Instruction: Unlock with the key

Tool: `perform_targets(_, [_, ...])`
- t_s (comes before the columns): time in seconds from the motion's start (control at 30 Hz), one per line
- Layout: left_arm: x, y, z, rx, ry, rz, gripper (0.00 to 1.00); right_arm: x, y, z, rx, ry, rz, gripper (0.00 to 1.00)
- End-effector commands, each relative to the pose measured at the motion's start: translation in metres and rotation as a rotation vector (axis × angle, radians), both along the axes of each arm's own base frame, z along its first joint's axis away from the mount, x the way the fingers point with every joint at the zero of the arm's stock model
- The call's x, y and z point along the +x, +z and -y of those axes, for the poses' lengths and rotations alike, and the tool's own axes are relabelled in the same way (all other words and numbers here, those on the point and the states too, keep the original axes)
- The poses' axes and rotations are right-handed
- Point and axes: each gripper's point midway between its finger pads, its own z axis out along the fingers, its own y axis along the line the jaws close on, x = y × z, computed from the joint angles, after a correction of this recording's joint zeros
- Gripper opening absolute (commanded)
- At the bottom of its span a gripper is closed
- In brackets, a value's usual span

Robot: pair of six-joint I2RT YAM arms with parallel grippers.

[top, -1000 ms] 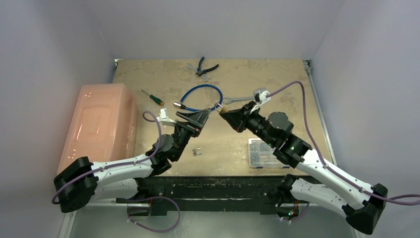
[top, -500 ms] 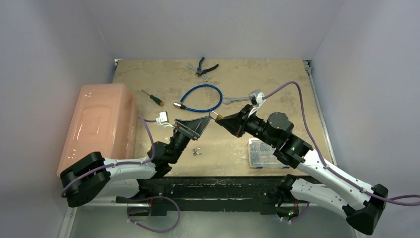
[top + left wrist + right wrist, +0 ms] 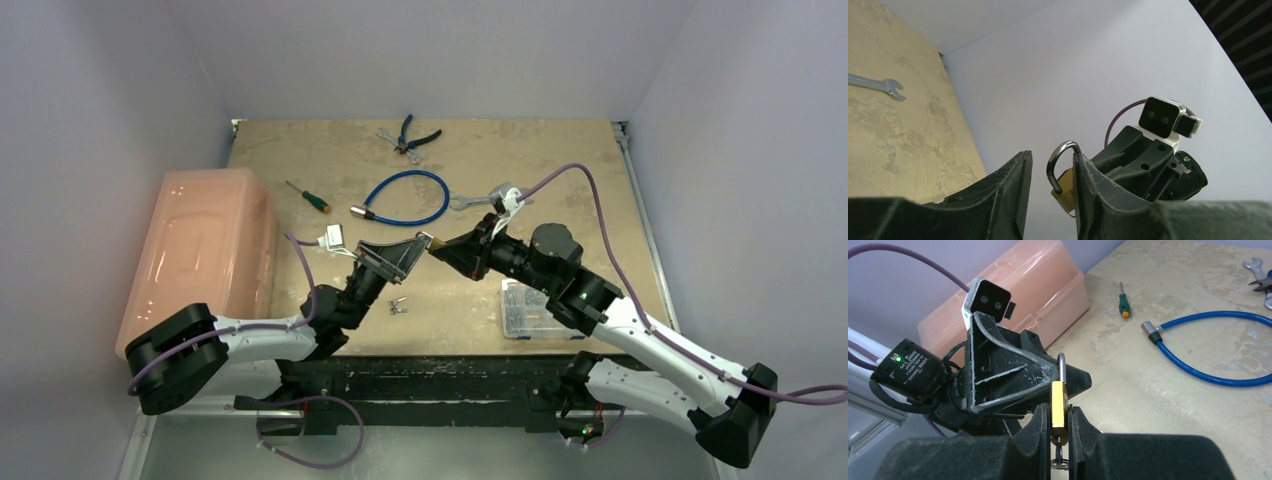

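Note:
My right gripper (image 3: 1060, 412) is shut on the body of a small brass padlock (image 3: 1058, 402) and holds it in the air above the table, shackle up. Under the padlock hangs a thin dark piece with a wire ring (image 3: 1058, 461); I cannot tell whether it is a key. A tiny silver key (image 3: 398, 306) lies on the table near the left arm. My left gripper (image 3: 1052, 159) faces the padlock (image 3: 1063, 189). Its jaws stand narrowly open around the silver shackle (image 3: 1057, 156), which touches one finger only.
A pink plastic box (image 3: 200, 255) fills the table's left side. A blue cable lock (image 3: 405, 197), a green-handled screwdriver (image 3: 305, 196), pliers (image 3: 412, 135) and a silver wrench (image 3: 470, 201) lie farther back. A clear parts box (image 3: 535, 310) sits under the right arm.
The right arm has brought the padlock nearer and leftward, to the left gripper. The left arm has drawn back, and its jaws have narrowed around the shackle.

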Motion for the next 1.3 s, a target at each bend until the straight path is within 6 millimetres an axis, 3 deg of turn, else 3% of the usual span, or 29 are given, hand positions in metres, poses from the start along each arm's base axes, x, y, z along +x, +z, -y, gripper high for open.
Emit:
perform_targets(0.0, [-0.007, 0.056, -0.016, -0.184, 0.010, 0.108, 0.37, 0.002, 0.009, -0.001, -0.002, 0.014, 0.082, 0.00])
perform_targets(0.27, [0.000, 0.052, -0.017, -0.154, 0.038, 0.058, 0.34, 0.003, -0.001, 0.000, -0.043, 0.023, 0.109, 0.00])
perform_targets(0.67, [0.018, 0.023, -0.004, -0.043, 0.076, -0.071, 0.31, -0.005, -0.007, -0.004, -0.093, 0.099, 0.181, 0.00])
perform_targets(0.83, [0.023, 0.014, 0.001, 0.002, 0.081, -0.114, 0.30, 0.001, -0.009, 0.001, -0.131, 0.074, 0.225, 0.00])
perform_targets(1.07, [0.032, -0.022, 0.014, 0.161, 0.087, -0.260, 0.26, 0.009, -0.005, 0.005, -0.145, 0.035, 0.279, 0.00])
perform_targets(1.27, [0.035, -0.041, 0.013, 0.290, 0.118, -0.376, 0.36, 0.006, -0.002, 0.005, -0.131, 0.049, 0.351, 0.00])
